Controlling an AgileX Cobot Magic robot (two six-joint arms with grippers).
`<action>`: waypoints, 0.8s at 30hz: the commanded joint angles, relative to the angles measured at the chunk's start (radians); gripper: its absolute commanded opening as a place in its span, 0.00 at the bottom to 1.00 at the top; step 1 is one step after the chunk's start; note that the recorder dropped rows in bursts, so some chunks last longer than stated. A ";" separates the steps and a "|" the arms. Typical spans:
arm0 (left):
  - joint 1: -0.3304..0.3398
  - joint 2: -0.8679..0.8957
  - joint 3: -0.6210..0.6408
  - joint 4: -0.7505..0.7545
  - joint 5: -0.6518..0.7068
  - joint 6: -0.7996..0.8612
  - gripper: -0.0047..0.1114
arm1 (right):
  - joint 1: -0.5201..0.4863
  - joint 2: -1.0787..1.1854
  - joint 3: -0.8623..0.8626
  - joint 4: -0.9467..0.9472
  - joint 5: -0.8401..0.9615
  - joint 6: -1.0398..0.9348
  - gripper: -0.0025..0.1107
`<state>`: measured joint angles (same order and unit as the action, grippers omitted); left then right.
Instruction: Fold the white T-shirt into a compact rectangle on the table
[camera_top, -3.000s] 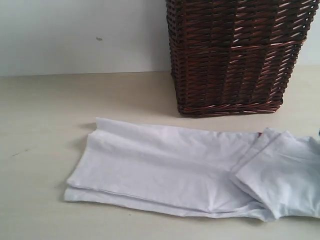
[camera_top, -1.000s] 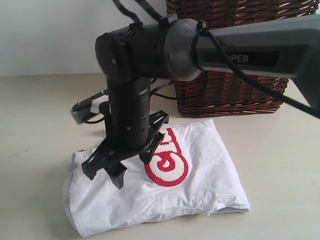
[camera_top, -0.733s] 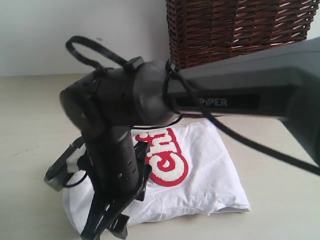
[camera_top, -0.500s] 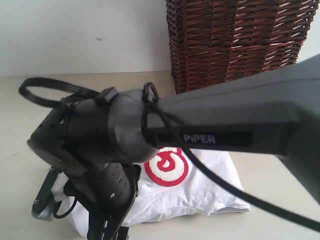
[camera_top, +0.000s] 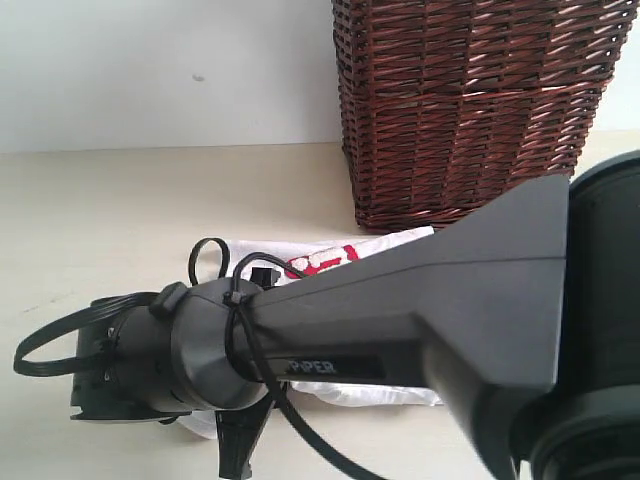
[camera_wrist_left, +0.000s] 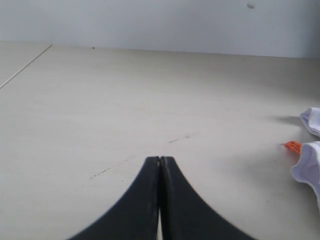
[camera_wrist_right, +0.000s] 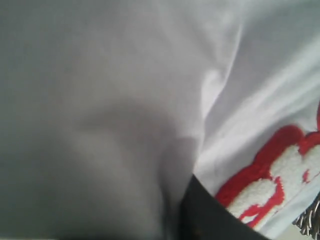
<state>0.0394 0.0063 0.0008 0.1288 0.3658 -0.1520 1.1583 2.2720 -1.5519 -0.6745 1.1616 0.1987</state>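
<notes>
The white T-shirt (camera_top: 325, 258) lies folded on the table (camera_top: 120, 200), mostly hidden behind my right arm; a strip with red-outlined lettering shows above the arm. My right gripper (camera_top: 236, 462) is low at the shirt's front left edge. In the right wrist view white cloth (camera_wrist_right: 110, 100) fills the picture and bunches against one black finger (camera_wrist_right: 210, 220), with the other finger under the fabric, so the jaws are shut on the shirt. My left gripper (camera_wrist_left: 160, 160) is shut and empty over bare table, with the shirt's edge (camera_wrist_left: 309, 165) off to one side.
A tall dark brown wicker basket (camera_top: 470, 110) stands right behind the shirt, against the white wall. The right arm's cable loops (camera_top: 50, 350) hang over the table at the left. A small orange tag (camera_wrist_left: 292, 145) lies beside the shirt's edge.
My right arm has swung down and toward the front left, now covering most of the shirt. Its jaws have closed onto the cloth at the shirt's edge. The left gripper stayed shut.
</notes>
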 joint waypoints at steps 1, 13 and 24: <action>0.000 -0.006 -0.001 0.001 -0.010 -0.004 0.04 | 0.011 -0.045 0.000 -0.010 0.010 -0.028 0.02; 0.000 -0.006 -0.001 0.001 -0.010 -0.004 0.04 | 0.016 -0.131 0.000 0.159 -0.002 -0.139 0.04; 0.000 -0.006 -0.001 0.001 -0.010 -0.004 0.04 | 0.016 -0.106 0.000 0.446 -0.026 -0.354 0.12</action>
<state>0.0394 0.0063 0.0008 0.1288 0.3658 -0.1520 1.1711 2.1716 -1.5519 -0.3171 1.1271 -0.1045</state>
